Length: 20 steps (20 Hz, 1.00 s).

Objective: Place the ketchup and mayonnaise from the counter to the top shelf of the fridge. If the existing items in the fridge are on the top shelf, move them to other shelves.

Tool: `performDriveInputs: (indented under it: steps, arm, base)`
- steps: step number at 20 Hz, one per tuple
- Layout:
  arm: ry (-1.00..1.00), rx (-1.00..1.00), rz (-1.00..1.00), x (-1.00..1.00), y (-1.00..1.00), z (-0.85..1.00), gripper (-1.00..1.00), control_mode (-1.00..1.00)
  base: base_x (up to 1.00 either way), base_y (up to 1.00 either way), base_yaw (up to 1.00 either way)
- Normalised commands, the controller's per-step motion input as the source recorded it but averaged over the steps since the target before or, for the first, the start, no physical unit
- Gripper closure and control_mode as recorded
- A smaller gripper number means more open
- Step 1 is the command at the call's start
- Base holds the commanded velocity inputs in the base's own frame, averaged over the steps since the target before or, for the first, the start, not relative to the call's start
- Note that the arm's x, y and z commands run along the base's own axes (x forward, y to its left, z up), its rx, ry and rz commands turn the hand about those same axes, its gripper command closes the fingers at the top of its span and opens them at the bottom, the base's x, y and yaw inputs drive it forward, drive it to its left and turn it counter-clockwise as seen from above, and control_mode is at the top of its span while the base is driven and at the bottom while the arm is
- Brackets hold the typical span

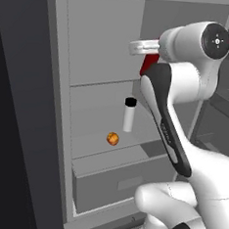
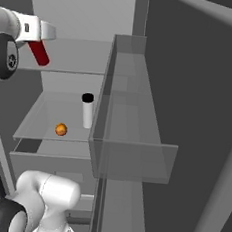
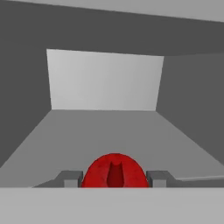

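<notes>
The gripper [image 3: 114, 178] pinches the ketchup [image 3: 114, 171] between its two fingers [image 3: 68, 178], one pressed against each side of the red bottle, seen end-on in the hand view with a bare grey board stretching ahead to the pale back wall. From the right base view the ketchup [image 2: 39, 52] hangs tilted below the hand, held over the top shelf [image 2: 78, 64] of the fridge [image 2: 134, 4]; whether it touches the board cannot be told. From the left base view a red part of the ketchup [image 1: 149, 64] shows behind the arm, at the level of the top shelf [image 1: 102, 82]. On the shelf below, further in, stands a white bottle with a dark cap [image 1: 129, 115], upright, and near it on the same board lies the orange ball [image 1: 112, 138], apart from the bottle. Beneath that board is the grey drawer [image 1: 115, 183].
</notes>
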Motion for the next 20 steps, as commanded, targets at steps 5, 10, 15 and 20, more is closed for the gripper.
performDriveInputs:
  steps: [5,10,15,20]
  arm:
    - [0.06,0.07,0.0,0.66,0.0,-0.11,1.0,-1.0]
    - [0.05,0.08,0.0,0.63,0.0,-0.16,1.0,-1.0]
    - [0.08,0.01,0.0,0.56,0.0,-0.28,1.0,-1.0]
    - [0.07,0.0,0.0,0.43,0.0,-0.34,1.0,-1.0]
  base:
    - [0.0,0.0,0.0]
    - [0.0,0.0,0.0]
    - [0.0,0.0,0.0]
    - [0.0,0.0,0.0]
